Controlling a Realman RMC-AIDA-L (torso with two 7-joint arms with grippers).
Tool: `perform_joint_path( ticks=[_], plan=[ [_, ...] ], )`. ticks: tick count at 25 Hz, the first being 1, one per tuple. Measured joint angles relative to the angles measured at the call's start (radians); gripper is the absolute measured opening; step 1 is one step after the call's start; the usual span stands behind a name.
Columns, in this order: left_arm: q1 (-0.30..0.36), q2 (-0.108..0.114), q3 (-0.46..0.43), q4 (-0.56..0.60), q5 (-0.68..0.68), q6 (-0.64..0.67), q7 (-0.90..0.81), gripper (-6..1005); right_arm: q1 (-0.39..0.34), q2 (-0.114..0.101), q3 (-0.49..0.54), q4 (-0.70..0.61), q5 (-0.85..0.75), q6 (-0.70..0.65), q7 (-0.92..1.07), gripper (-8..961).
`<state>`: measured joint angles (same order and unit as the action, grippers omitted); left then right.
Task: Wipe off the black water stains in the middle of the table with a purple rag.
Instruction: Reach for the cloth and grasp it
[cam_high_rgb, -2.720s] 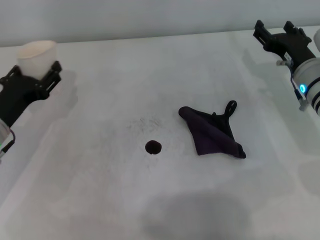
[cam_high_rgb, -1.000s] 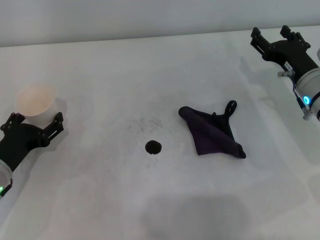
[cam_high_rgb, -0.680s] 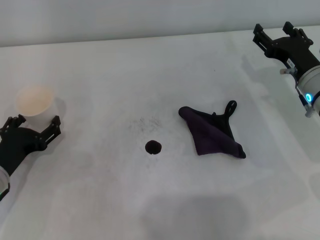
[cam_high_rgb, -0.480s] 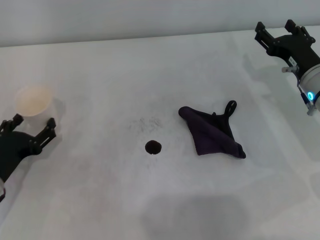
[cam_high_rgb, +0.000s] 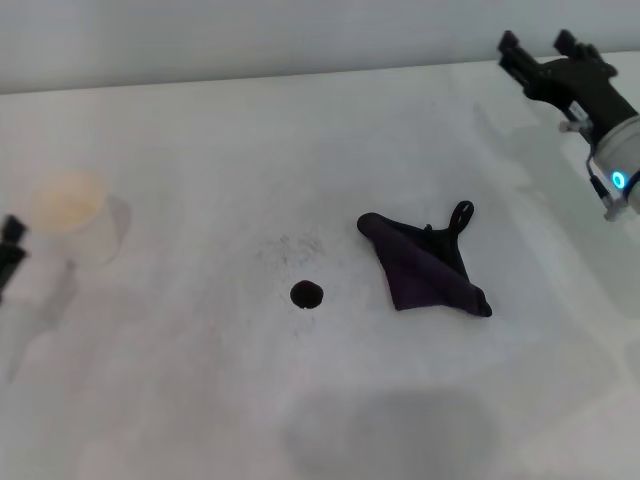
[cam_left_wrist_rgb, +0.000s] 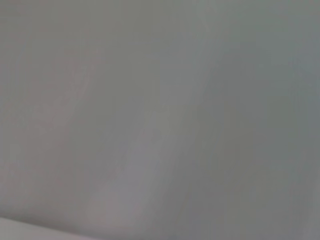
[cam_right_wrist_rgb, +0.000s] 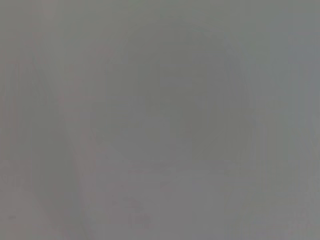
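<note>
— Since the earlier frames, the left gripper (cam_high_rgb: 8, 250) has pulled back off the cup (cam_high_rgb: 68, 215) and slid nearly out at the left edge. Only a dark tip shows, so I cannot tell whether it is spread or closed. The right gripper (cam_high_rgb: 538, 58) has stayed at the far right corner, shifting a little, fingers spread, holding nothing.

— And the task's things?

— None has moved. The rag (cam_high_rgb: 422, 266) lies crumpled right of centre on the table (cam_high_rgb: 200, 400), its loop toward the far side. The stain (cam_high_rgb: 306, 294) is a small black blot near the rag on its left, apart from it. A faint grey smudge (cam_high_rgb: 290, 246) sits just beyond the stain.

— What could go wrong?

— I would guess the right arm goes for the rag, being nearer. The cloth is bunched and soft, so a pinch on one fold or on the loop might lift only a corner and let it dangle. Dragged like that, it could pass over the blot without pressing, or smear it wider. The rag is nearly black, so picked-up dirt will be hard to see.

— Any risk from the cup?

— It stands well away at the left, unlikely to be hit unless the left arm swings back.

— Any writing?

— None that I can read. Both wrist views show only blank grey.
</note>
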<state>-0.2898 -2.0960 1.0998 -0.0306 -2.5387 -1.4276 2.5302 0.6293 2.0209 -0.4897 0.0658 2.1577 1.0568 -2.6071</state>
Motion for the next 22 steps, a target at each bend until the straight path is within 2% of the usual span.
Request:
perform_joint_path(
  ticks=[5,7,11,15,18,22],
  plan=[
    [0.040,0.002,0.000,0.003,-0.069,-0.081,-0.097,894,-0.005,-0.003,-0.095,-0.105,-0.182,-0.007,0.210,866],
    [0.048,0.003,0.000,0.003,-0.086,-0.083,-0.099,893,-0.006,-0.006,-0.194,-0.181,-0.273,-0.006,0.337,866],
    [0.057,0.005,0.000,0.000,-0.132,-0.073,-0.098,893,-0.013,-0.015,-0.482,-0.419,-0.475,-0.009,0.674,865],
    [0.060,0.005,0.002,0.000,-0.153,-0.056,-0.089,894,-0.037,-0.009,-0.646,-0.634,-0.651,-0.017,0.910,865],
    [0.054,0.010,0.009,0.005,-0.148,-0.018,-0.069,894,-0.038,-0.009,-0.722,-0.758,-0.817,-0.012,1.093,865],
    [0.052,0.013,0.012,0.010,-0.146,0.027,-0.014,894,-0.040,-0.009,-0.766,-0.935,-1.077,0.025,1.359,865]
  ],
)
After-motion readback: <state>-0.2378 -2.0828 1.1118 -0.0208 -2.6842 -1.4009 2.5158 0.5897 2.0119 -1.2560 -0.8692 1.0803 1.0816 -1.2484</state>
